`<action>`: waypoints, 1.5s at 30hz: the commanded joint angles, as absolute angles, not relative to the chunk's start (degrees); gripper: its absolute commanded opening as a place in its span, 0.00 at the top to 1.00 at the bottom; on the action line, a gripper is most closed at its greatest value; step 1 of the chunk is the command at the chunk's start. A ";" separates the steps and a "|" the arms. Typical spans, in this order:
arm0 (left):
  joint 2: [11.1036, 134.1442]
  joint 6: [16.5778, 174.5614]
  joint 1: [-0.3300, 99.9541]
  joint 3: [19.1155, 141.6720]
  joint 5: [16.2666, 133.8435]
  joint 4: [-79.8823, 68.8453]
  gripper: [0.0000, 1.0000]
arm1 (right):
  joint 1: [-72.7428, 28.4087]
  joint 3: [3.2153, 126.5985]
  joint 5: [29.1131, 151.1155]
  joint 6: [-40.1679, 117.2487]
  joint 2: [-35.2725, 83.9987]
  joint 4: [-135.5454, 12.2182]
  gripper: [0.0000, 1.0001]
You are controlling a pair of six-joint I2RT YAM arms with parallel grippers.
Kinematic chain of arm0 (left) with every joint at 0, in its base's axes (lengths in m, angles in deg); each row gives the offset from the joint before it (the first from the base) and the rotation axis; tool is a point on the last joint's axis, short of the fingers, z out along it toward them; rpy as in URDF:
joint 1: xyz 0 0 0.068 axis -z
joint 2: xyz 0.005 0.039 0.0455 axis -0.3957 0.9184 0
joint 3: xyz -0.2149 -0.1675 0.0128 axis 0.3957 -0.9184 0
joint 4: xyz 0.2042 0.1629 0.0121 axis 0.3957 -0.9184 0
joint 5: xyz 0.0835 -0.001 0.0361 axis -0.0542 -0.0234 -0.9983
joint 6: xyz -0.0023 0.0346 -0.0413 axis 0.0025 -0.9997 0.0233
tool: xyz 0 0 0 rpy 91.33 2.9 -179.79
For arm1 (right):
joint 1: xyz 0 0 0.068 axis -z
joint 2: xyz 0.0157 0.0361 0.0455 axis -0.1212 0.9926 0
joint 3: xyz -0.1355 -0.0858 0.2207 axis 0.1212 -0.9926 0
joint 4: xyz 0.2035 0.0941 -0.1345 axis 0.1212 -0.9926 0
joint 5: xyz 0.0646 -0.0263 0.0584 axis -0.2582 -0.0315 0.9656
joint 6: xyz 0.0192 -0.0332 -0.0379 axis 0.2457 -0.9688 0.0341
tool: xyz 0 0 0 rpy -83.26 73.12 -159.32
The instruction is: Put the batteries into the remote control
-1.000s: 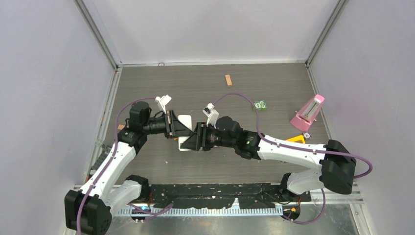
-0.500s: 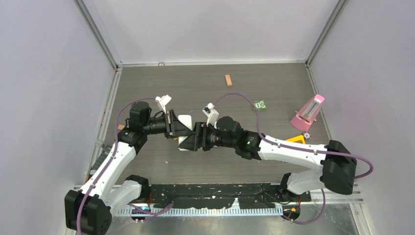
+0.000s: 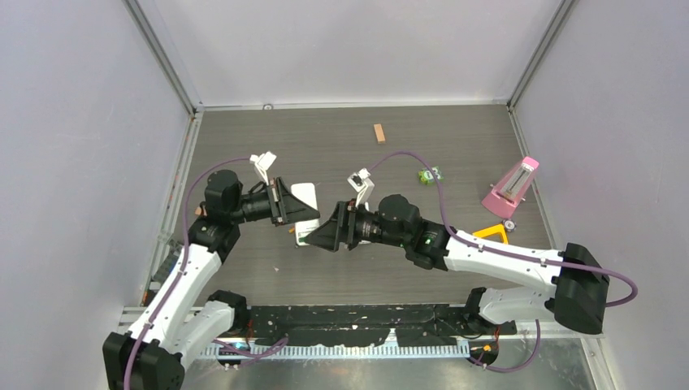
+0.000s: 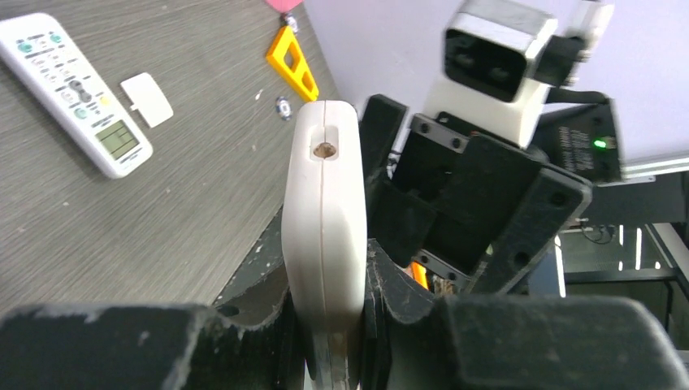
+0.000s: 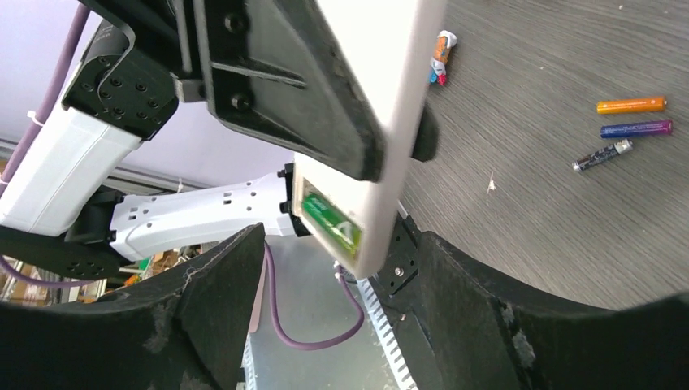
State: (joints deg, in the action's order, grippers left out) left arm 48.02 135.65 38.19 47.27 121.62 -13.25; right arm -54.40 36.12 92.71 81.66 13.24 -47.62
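White plastic catches your eye from above: the remote control is held over the grey counter, a little left of its middle. Your left tool is clamped on it, and your right tool sits at the remote's near end with its fingers spread. A tan wooden block lies far back, and a pink wedge and a yellow triangle lie to the right. From your left wrist, the remote stands edge-on between the closed fingers, with a small hole in its rounded far end. The right tool's black fingers gape wide just behind it. Down on the counter lie a second white remote, display up, and a small white cover just beside it. From your right wrist, the remote's back with a green battery in its open bay hangs between the two spread fingers, with a gap on each side. The batteries, one orange and one blue-purple, lie side by side on the counter beyond, with a darker cell near them.
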 commanded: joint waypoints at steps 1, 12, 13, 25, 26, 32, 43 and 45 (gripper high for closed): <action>44.19 143.66 37.90 46.85 123.62 -2.95 1.00 | -52.92 34.04 98.20 78.15 10.19 -37.19 0.26; 37.58 151.12 37.90 45.23 118.83 3.96 1.00 | -52.80 35.52 104.50 81.63 12.47 -26.13 0.43; 37.32 151.33 37.90 45.01 118.69 4.50 1.00 | -52.80 35.25 104.83 82.34 12.79 -24.79 0.48; 35.74 152.46 37.90 43.69 118.00 6.98 1.00 | -52.26 33.87 103.86 84.98 13.46 -22.17 0.74; 35.72 152.39 37.90 43.51 118.00 7.21 0.99 | -52.10 33.98 103.66 84.99 13.48 -22.52 0.77; 35.73 152.17 37.82 43.53 117.67 6.87 0.59 | -50.43 33.56 104.89 86.34 13.29 -22.14 0.84; 34.97 151.67 36.79 43.50 114.14 5.31 0.51 | -48.66 34.60 110.69 86.83 13.78 -25.39 0.84; 34.94 151.67 36.61 43.55 113.63 5.23 0.52 | -48.65 34.81 111.17 86.78 14.04 -26.19 0.84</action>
State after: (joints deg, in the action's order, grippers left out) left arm 35.81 152.50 37.20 43.53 115.59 4.37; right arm -48.68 32.87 108.60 86.55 13.52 -27.20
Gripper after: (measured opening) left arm 0.489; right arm 0.263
